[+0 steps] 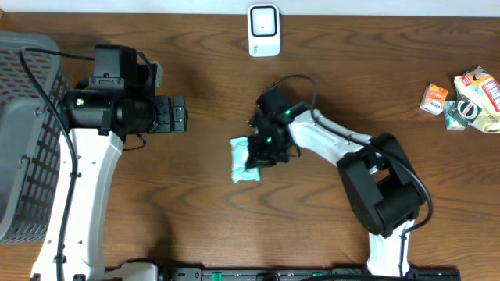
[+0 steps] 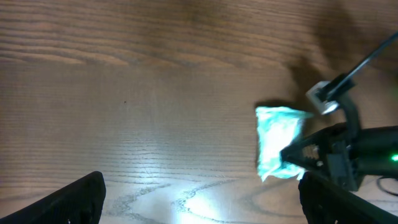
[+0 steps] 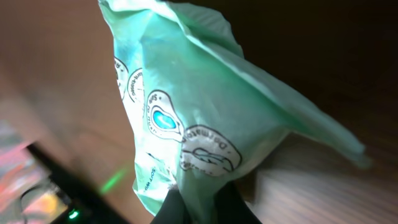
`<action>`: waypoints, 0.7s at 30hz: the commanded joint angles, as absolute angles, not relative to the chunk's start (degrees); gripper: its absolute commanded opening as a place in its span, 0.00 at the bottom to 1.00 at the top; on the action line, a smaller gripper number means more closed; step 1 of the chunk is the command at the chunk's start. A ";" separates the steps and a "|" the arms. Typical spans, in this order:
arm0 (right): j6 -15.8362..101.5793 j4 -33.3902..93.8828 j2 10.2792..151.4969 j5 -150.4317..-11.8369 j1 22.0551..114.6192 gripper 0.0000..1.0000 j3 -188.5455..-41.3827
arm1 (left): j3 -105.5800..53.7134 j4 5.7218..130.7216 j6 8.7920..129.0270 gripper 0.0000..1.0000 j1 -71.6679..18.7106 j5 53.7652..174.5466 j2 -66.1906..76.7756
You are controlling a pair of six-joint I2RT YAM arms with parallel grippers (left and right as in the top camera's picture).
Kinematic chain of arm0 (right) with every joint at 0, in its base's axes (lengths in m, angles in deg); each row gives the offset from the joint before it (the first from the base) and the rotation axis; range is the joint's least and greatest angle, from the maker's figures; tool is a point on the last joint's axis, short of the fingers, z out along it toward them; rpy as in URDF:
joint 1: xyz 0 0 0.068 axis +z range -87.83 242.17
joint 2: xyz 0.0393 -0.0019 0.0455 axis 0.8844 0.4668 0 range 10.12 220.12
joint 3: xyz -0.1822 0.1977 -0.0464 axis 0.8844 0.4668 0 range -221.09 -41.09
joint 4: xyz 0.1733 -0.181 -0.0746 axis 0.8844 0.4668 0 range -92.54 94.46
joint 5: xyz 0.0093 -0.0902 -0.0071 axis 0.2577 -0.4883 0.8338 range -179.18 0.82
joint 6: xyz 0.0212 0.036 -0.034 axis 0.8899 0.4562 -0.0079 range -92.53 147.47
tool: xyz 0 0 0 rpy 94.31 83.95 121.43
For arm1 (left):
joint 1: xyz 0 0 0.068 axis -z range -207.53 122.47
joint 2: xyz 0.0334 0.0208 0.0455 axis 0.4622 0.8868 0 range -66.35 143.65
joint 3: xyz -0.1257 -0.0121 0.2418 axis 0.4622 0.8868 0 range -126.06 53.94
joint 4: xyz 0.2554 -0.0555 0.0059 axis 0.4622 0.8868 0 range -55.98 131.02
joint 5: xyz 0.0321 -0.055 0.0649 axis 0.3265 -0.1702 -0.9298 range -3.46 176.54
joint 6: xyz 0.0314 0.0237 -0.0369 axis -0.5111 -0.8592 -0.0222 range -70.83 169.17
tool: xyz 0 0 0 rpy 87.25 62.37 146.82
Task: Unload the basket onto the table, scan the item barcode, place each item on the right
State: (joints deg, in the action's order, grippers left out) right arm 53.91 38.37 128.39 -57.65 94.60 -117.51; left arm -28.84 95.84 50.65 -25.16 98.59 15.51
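Note:
The item is a mint-green soft packet (image 1: 242, 162) with round printed logos, at the middle of the wooden table. My right gripper (image 1: 263, 148) is shut on its edge. In the right wrist view the packet (image 3: 199, 106) fills the frame, and the dark fingers (image 3: 180, 208) pinch its lower fold. No barcode shows on the visible face. The left wrist view has the packet (image 2: 278, 142) at the right with the right gripper (image 2: 314, 154) on it. My left gripper (image 1: 184, 115) stands open to the left, apart from the packet, with nothing between its fingers (image 2: 74, 199).
A white scanner unit (image 1: 263, 30) stands at the table's far edge, centre. A grey mesh basket (image 1: 23, 133) sits at the left. Several snack packets (image 1: 476, 94) and a small orange box (image 1: 434, 97) lie at the far right.

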 commanded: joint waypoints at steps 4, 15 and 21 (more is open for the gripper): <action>51.61 50.96 122.91 -88.86 93.64 0.01 -125.66 | -28.62 96.12 50.52 0.98 -24.98 98.46 15.64; 59.53 63.90 121.68 -126.21 97.85 0.01 -127.67 | -28.62 96.12 50.52 0.98 -24.98 98.46 15.64; 67.13 63.81 124.22 -133.34 97.85 0.01 -124.79 | -28.62 96.12 50.52 0.98 -24.98 98.46 15.64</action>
State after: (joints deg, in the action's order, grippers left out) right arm 61.17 64.11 122.47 -125.19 97.51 -125.79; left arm -28.84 95.84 50.65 -25.16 98.59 15.51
